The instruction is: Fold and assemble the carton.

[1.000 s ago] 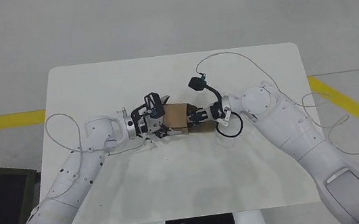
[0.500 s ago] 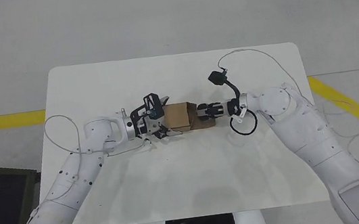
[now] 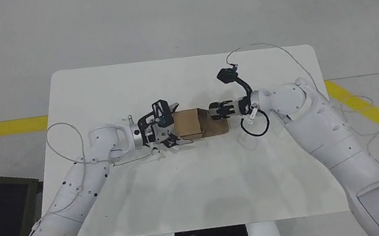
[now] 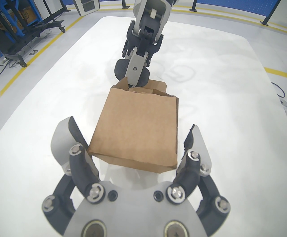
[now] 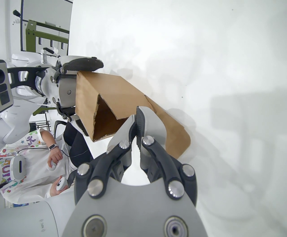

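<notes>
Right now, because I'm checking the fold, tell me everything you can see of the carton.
The carton is a plain brown cardboard box, opened into a square sleeve and held on its side above the middle of the white table. The left gripper holds one end between its wide-open fingers. The other end is open, dark inside, its flaps unfolded, one rounded flap sticking outward. The right gripper, shut, has its tips at that open end against a flap.

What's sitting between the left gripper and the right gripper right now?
The brown carton. The top view shows it filling the gap from the left gripper to the right gripper.
</notes>
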### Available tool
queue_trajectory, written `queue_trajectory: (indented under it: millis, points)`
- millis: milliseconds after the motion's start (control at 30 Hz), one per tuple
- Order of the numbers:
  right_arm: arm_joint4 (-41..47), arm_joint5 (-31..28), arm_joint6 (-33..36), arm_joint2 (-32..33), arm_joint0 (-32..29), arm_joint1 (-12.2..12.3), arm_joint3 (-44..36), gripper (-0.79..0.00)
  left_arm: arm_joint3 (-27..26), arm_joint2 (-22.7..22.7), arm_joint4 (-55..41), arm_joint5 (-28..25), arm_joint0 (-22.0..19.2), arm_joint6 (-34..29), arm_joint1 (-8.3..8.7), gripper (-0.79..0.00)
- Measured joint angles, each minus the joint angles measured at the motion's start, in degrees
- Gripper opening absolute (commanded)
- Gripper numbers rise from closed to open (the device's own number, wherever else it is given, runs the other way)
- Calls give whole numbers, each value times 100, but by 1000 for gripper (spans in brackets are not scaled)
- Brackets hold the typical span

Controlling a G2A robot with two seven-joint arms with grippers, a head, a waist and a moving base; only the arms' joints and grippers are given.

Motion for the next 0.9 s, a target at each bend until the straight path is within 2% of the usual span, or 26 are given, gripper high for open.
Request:
queue_trajectory:
  millis: [233, 900]
  points:
    - [157, -386, 359, -226, 155, -73, 214, -785, -25, -24, 4, -15, 22, -30, -2, 0]
    - [958, -260, 247, -653, 82, -328, 496, -785, -67, -55, 67, -5, 68, -59, -15, 0]
